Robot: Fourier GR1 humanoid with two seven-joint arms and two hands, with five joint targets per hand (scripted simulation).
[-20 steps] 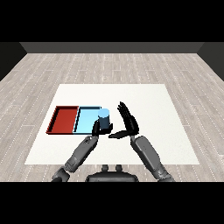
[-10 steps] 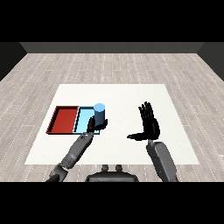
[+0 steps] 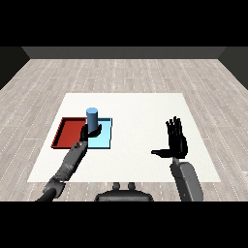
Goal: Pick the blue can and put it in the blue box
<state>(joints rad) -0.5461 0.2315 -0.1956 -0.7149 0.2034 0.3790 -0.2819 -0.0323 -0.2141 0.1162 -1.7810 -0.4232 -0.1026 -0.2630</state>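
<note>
Head view shows the left hand [image 3: 90, 131] curled round the can's [image 3: 92, 116] lower half, holding it over the blue tray [image 3: 105, 139]. It looks rigid, light, smooth; mid-body grip suits. Right hand [image 3: 176, 142] spread, idle.

Bare test room: white table [image 3: 145, 104] on pale wood-plank floor [image 3: 126, 72], dark walls behind, no furnishings.

White bench [image 3: 145, 106], on a floor [image 3: 126, 72] of pale grey wood planks. Red tray [image 3: 68, 133] with a darker red rim, light blue tray [image 3: 105, 138] beside it. Blue can [image 3: 92, 116], lighter blue top. Both hands black: left hand [image 3: 89, 131], right hand [image 3: 177, 143]. Forearms grey.
</note>
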